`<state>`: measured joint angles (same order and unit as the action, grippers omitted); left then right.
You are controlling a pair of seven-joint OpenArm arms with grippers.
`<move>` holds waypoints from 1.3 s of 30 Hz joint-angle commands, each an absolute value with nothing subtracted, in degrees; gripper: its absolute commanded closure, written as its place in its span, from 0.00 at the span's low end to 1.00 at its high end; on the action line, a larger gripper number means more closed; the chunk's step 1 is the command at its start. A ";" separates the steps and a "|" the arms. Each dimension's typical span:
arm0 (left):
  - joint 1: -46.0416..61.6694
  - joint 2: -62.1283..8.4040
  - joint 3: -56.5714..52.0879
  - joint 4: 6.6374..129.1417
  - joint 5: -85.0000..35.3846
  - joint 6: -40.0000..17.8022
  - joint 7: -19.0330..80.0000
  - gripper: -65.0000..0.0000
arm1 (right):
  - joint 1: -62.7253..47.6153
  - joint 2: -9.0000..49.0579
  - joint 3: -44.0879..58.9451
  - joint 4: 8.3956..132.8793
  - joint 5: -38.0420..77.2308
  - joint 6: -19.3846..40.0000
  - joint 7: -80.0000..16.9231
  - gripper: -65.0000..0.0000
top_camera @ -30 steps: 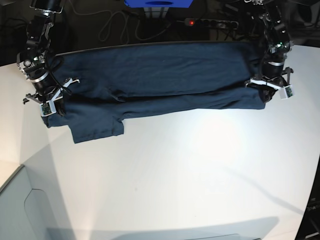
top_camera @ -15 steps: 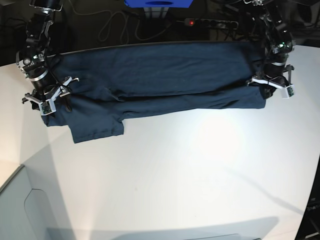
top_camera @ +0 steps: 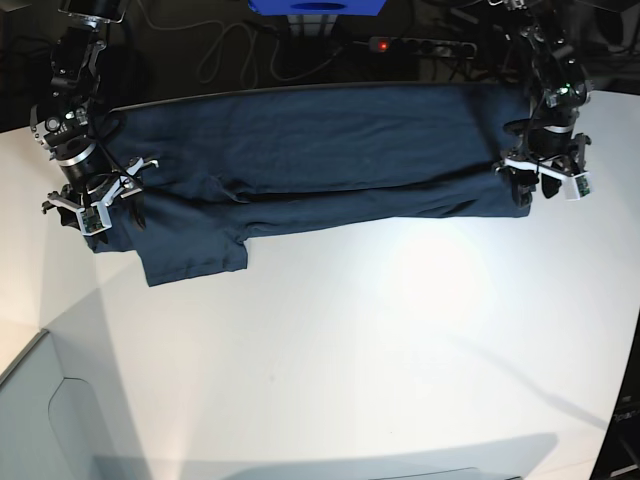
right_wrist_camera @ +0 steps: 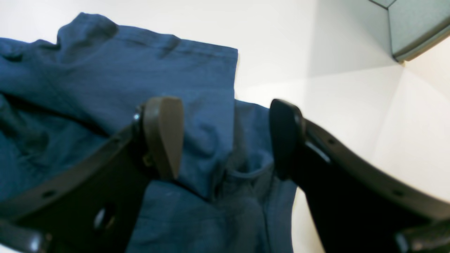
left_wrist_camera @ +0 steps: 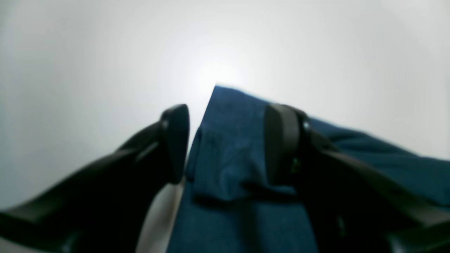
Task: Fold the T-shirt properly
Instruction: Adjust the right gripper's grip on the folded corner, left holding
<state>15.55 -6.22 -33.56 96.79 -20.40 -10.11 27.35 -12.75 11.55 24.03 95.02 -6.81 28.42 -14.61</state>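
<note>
The dark navy T-shirt (top_camera: 320, 150) lies spread along the far side of the white table (top_camera: 400, 350), folded lengthwise, with one sleeve (top_camera: 190, 255) sticking out toward the front. My left gripper (top_camera: 538, 188) is at the shirt's right end. In the left wrist view the left gripper (left_wrist_camera: 225, 144) is open, with its fingers on either side of the shirt's corner (left_wrist_camera: 228, 158). My right gripper (top_camera: 95, 213) is at the shirt's left end. In the right wrist view the right gripper (right_wrist_camera: 225, 137) is open over wrinkled cloth (right_wrist_camera: 204, 116).
A power strip with a red light (top_camera: 380, 45), cables (top_camera: 230, 50) and a blue box (top_camera: 315, 6) sit behind the table's far edge. A grey panel (top_camera: 40, 410) borders the table at the front left.
Both grippers have shifted only slightly at the shirt's two ends. The shirt lies as it did before.
</note>
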 commanded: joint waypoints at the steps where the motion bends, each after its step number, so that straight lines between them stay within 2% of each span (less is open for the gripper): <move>1: 15.25 -6.73 -33.80 97.36 -20.79 -10.15 26.42 0.53 | -12.18 12.26 24.31 95.96 -6.02 28.79 -13.05 0.43; 19: 13.49 -6.81 -33.36 93.05 -20.70 -10.07 26.33 0.55 | -11.74 12.18 24.31 95.52 -6.11 28.79 -13.05 0.43; 21: 13.49 -6.81 -33.36 93.05 -20.70 -10.07 26.33 0.62 | -11.03 12.18 24.31 95.52 -6.11 28.79 -13.05 0.43; 28: 13.93 -6.11 -33.71 93.05 -20.70 -10.07 26.33 1.00 | -10.59 12.18 24.31 95.52 -6.11 28.79 -13.05 0.43; 36: 14.99 -5.58 -33.80 94.02 -20.70 -10.07 26.33 1.00 | -7.52 12.18 24.40 96.48 -6.20 28.79 -13.05 0.43; 39: 15.60 -5.05 -33.89 95.69 -20.79 -10.07 26.33 1.00 | -4.53 12.44 24.31 96.66 -6.20 28.79 -17.71 0.42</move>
